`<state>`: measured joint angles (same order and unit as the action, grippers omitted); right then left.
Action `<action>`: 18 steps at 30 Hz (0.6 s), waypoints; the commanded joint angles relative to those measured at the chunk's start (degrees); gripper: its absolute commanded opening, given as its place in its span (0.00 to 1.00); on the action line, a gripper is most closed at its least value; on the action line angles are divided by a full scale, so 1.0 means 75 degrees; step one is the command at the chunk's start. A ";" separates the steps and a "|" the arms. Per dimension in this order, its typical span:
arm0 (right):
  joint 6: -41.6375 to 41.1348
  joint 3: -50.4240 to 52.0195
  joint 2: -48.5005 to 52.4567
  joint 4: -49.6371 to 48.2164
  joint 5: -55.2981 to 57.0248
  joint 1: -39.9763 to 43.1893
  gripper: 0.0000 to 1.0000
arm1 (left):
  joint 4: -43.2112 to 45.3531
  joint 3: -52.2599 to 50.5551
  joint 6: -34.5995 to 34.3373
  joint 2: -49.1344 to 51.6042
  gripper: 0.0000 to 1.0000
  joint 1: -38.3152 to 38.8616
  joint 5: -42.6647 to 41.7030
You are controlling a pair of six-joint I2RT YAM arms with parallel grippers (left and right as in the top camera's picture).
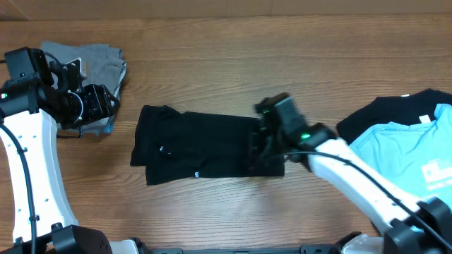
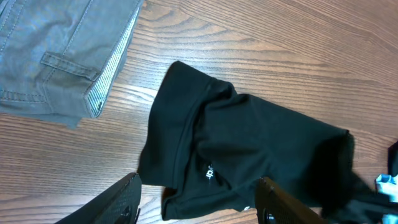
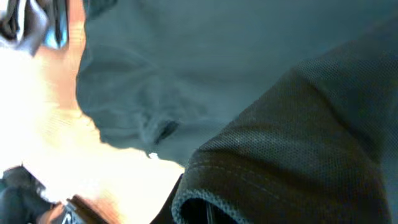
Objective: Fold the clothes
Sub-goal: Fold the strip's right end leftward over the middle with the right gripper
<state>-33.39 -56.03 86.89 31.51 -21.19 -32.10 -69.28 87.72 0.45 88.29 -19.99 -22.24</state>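
A big, soft black T-shirt [image 1: 194,144] lies in the middle of the brown wooden table [image 1: 233,70]. It is partly folded into a long shape, and a tiny white label [image 1: 195,174] shows near its front edge. The right gripper [image 1: 260,154] is down at the right end of the black T-shirt. Its fingers are squeezed together on the cloth there, and the cloth is bunched up around them. In the right wrist view the black cloth fills almost the whole picture, and a stitched hem [image 3: 205,199] sits very close to the camera. The left gripper [image 1: 111,104] is off to the left side, well above the table, between the black T-shirt and a folded grey garment [image 1: 95,60]. Its two fingers [image 2: 121,202] are apart and nothing is between them. In the left wrist view the left end of the black T-shirt is right in front of those fingers, with a small white mark [image 2: 209,174] on it, and the grey garment with a stitched seam lies close by but is not touching it. At the far right of the table a light blue T-shirt [image 1: 395,152] with white print rests on top of another black garment [image 1: 385,113].
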 commanded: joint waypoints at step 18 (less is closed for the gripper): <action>-0.0396 -0.0204 0.0519 -0.2075 -0.0221 -0.0956 0.59 | -0.0023 -0.0032 0.0093 -0.0076 0.65 -0.0044 -0.0090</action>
<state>-39.22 -56.12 96.03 13.91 -23.44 -39.46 -69.43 87.72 0.43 88.29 -19.99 -22.28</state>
